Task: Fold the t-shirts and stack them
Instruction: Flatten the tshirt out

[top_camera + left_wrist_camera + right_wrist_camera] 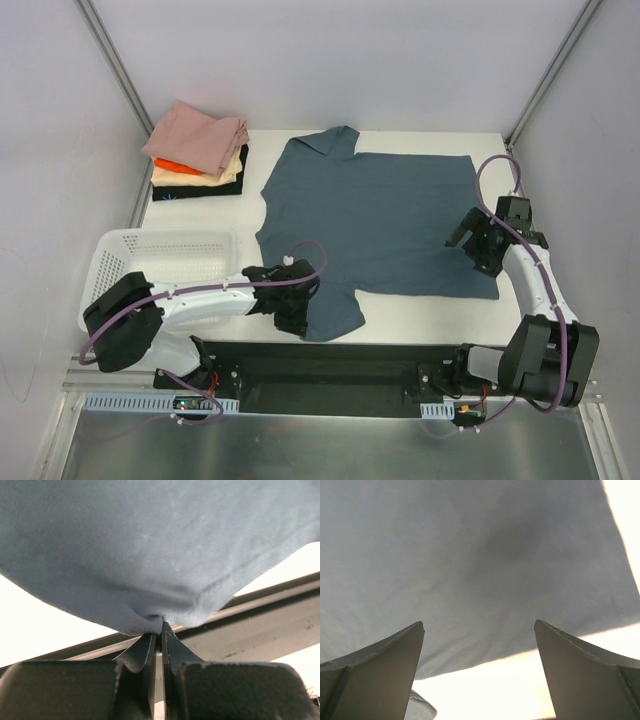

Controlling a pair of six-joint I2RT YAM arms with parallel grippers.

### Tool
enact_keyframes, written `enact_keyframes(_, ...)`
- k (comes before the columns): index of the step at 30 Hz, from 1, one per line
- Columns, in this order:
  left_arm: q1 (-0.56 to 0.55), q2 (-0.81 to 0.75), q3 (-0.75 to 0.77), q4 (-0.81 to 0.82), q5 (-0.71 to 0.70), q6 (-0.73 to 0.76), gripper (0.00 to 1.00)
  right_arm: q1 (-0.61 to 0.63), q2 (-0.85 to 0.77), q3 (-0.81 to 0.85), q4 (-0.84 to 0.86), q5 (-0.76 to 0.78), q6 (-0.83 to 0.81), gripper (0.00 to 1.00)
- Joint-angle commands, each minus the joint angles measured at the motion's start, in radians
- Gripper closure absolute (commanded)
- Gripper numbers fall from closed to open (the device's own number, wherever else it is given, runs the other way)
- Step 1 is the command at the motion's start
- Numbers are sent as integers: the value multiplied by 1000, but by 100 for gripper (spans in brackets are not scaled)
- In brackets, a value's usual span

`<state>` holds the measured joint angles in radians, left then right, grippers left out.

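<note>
A slate-blue t-shirt lies spread flat on the white table, collar toward the back left. My left gripper is shut on its near left sleeve edge; in the left wrist view the cloth bunches at the closed fingertips. My right gripper is open above the shirt's right hem; the right wrist view shows the cloth ahead of the spread fingers, apart from it. A stack of folded t-shirts sits at the back left, dusty pink on top, then orange, cream and black.
A white plastic lattice basket stands at the near left, beside my left arm. A black rail runs along the table's near edge. Grey walls close in on both sides.
</note>
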<state>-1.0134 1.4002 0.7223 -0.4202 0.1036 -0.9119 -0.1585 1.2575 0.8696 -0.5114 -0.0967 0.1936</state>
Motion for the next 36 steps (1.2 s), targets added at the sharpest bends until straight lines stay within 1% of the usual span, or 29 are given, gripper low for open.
enact_keyframes(1, 4, -66, -27, -5, 2, 33, 100, -53, -82, -56, -81, 91, 75, 4)
enact_keyframes(6, 36, -78, -26, -3, 33, 77, 100, -153, -136, -139, -128, 91, 76, 4)
enact_keyframes(7, 38, -79, -17, -2, 36, 87, 100, -203, -139, -156, -130, 84, 78, 4)
enact_keyframes(9, 38, -83, -8, 1, 48, 114, 100, -268, -138, -207, -110, 23, 82, 3)
enact_keyframes(10, 39, -87, -3, 3, 48, 122, 100, -330, -133, -222, -101, -3, 83, 3)
enact_keyframes(11, 41, -92, -1, 3, 48, 131, 100, -357, -116, -245, -73, -58, 81, 2)
enact_keyframes(12, 41, -92, -1, 4, 45, 131, 100, -396, -107, -254, -62, -79, 83, 1)
enact_keyframes(13, 47, -95, -3, 6, 45, 131, 100, -409, -84, -259, -55, -96, 83, 1)
enact_keyframes(17, 61, -92, -14, 8, 51, 123, 100, -421, -37, -265, -16, -109, 90, 11)
enact_keyframes(19, 68, -92, -15, 12, 59, 125, 100, -421, -14, -270, -1, -97, 118, 14)
enact_keyframes(20, 71, -93, -17, 15, 62, 128, 100, -421, -3, -274, 31, -98, 125, 19)
enact_keyframes(24, 88, -95, -18, 18, 74, 140, 100, -421, 54, -271, 80, -100, 147, 29)
enact_keyframes(25, 93, -95, -21, 21, 79, 143, 100, -421, 75, -271, 91, -100, 148, 35)
enact_keyframes(27, 105, -90, -26, 29, 96, 148, 100, -420, 92, -270, 129, -109, 161, 39)
enact_keyframes(28, 107, -89, -29, 32, 102, 151, 100, -420, 108, -270, 143, -113, 167, 43)
enact_keyframes(30, 114, -87, -32, 40, 113, 154, 100, -420, 123, -262, 166, -118, 176, 45)
enact_keyframes(33, 124, -86, -37, 49, 122, 159, 100, -414, 141, -250, 175, -126, 175, 57)
enact_keyframes(34, 127, -86, -38, 50, 123, 162, 100, -411, 144, -248, 175, -124, 173, 65)
enact_keyframes(36, 137, -87, -41, 54, 136, 165, 100, -405, 145, -245, 175, -118, 170, 70)
